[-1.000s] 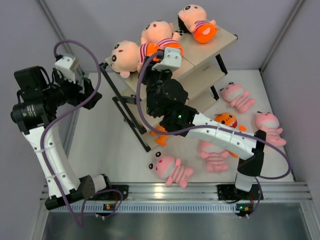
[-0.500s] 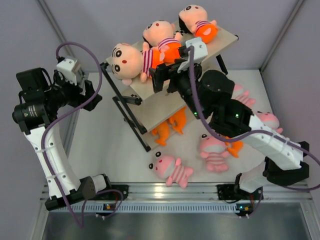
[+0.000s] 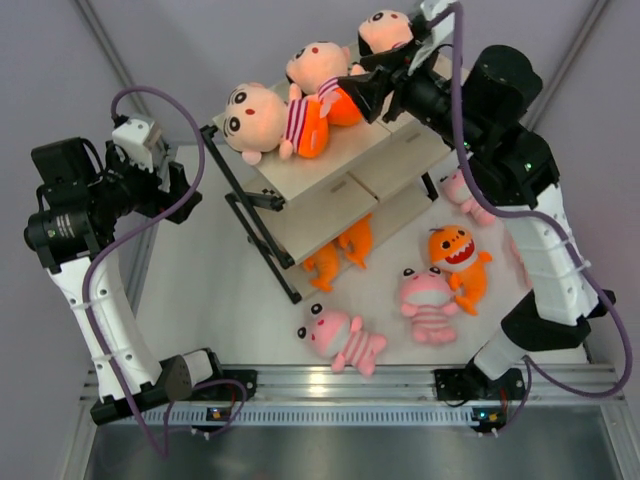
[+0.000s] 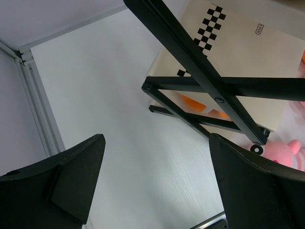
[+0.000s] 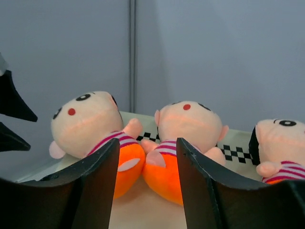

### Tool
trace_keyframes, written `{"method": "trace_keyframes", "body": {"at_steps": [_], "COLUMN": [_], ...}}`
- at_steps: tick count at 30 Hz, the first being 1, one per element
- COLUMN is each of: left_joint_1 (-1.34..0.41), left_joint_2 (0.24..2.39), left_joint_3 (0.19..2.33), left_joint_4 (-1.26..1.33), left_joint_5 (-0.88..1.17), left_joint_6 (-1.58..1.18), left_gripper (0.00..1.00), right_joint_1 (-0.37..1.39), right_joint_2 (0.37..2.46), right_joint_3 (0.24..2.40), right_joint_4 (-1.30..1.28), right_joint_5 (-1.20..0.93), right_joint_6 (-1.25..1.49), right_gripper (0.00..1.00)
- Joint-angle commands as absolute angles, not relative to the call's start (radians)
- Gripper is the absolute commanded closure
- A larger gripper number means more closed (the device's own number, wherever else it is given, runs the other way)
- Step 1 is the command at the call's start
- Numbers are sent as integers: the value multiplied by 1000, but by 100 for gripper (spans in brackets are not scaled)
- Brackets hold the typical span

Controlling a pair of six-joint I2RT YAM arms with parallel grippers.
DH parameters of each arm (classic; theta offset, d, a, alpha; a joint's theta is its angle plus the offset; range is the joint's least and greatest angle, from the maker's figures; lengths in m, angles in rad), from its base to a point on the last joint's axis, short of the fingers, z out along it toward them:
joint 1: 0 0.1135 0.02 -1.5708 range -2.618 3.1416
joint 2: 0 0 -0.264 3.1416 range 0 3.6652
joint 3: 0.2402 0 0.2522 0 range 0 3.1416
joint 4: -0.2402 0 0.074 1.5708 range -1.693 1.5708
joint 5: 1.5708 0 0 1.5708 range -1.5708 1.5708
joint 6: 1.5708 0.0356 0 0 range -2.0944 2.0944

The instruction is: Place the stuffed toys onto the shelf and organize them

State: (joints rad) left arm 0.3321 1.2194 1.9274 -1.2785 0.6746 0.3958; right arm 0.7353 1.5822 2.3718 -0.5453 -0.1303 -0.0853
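**Q:** Where do your stuffed toys [image 3: 385, 28] lie?

**A:** You have three dolls [image 3: 255, 118] in a row on the top board of the shelf [image 3: 330, 170]. They have round peach plush heads, black hair, striped shirts and puffy orange bottoms. The boards are smooth beige wood on a thin black metal frame [image 4: 190, 52]. A checkerboard strip [image 4: 209, 28] is printed on the top board.

**Q:** And the others?

**A:** They are down on the white table [image 3: 200, 280]. One pink striped animal [image 3: 345, 340] lies near the ribbed metal rail [image 3: 350, 380]. A second pink one [image 3: 428, 305] lies just beside an orange toothy creature [image 3: 458, 255]. A third pink one [image 3: 462, 188] is partly hidden behind your right arm [image 3: 540, 230]. Another orange plush [image 3: 340, 250] lies under the shelf, partly covered by its boards.

**Q:** How do your jaws stand?

**A:** Your left gripper [image 4: 157, 138] hangs off the shelf's left end over bare table. Its blunt, black, wedge-shaped fingers [image 4: 71, 176] are spread wide with nothing between them. Your right gripper [image 5: 147, 142] is up at the top board, near the orange bottom of the middle doll [image 3: 318, 68]. Its matte black fingers [image 5: 86, 191] stand a moderate gap apart and grip nothing. The dolls show through that gap, lying beyond the tips.
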Motion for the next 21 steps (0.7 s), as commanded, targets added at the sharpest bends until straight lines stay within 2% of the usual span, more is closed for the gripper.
{"method": "trace_keyframes", "body": {"at_steps": [1,4,9,16,21], "left_joint_1": [330,330,330,330,330], "left_joint_2": [1197,1193,1201,1200,1201], "left_joint_3": [1918,1910,1905,1905,1904], "left_joint_4": [-1236,-1236,-1236,-1236,-1236], "left_joint_5": [667,669,683,684,686], "left_joint_6": [417,425,425,426,431], "left_gripper": [4,4,4,4,4], "right_joint_1": [672,631,609,577,538], "right_joint_2": [1628,1582,1562,1531,1491], "right_joint_3": [2370,2219,2131,2025,2014], "right_joint_4": [-591,-531,-522,-465,-483], "right_joint_5": [-170,-141,-159,-69,-6], "right_joint_6": [-16,30,54,104,74], "right_gripper": [49,44,37,47,46]}}
